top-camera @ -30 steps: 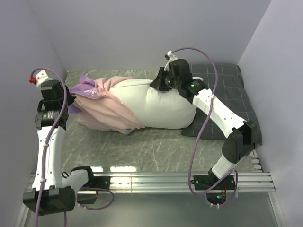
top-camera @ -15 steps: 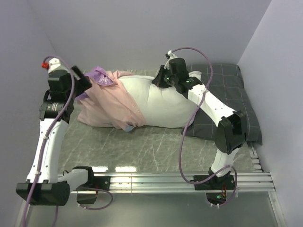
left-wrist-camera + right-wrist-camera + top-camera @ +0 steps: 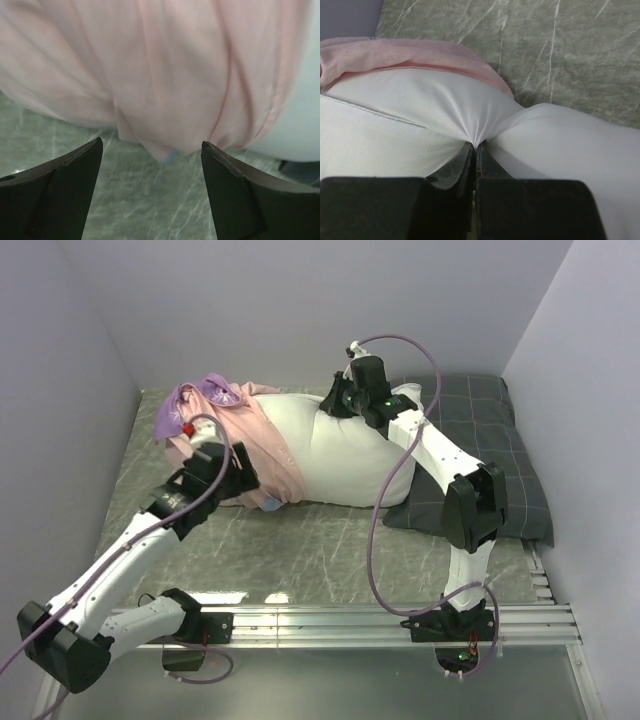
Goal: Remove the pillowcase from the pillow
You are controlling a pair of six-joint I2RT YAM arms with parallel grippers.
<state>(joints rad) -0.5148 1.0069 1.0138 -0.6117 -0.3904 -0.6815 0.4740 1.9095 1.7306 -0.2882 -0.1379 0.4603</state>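
Observation:
The white pillow (image 3: 345,455) lies across the middle of the table. The pillowcase (image 3: 262,445) is bunched over its left end, pale pink inside out with a purple printed part (image 3: 198,400) at the far left. My left gripper (image 3: 243,477) hovers at the near side of that bunch, open, with nothing between its fingers (image 3: 70,180). In the left wrist view the pink pillowcase (image 3: 165,65) hangs just beyond the gripper (image 3: 151,145). My right gripper (image 3: 337,405) is at the pillow's far top edge, shut on a pinch of white pillow (image 3: 420,135) fabric at the gripper (image 3: 476,146).
A dark grey checked pillow (image 3: 500,445) lies at the right, partly under the white one and under my right arm. Purple walls close in the back and both sides. Green marbled table (image 3: 320,550) runs along the near side, ending at a metal rail (image 3: 380,620).
My left gripper has let go of the purple end of the pillowcase, opened, and swung down and right to the near side of the bunch. The right gripper stays shut, shifted slightly left.

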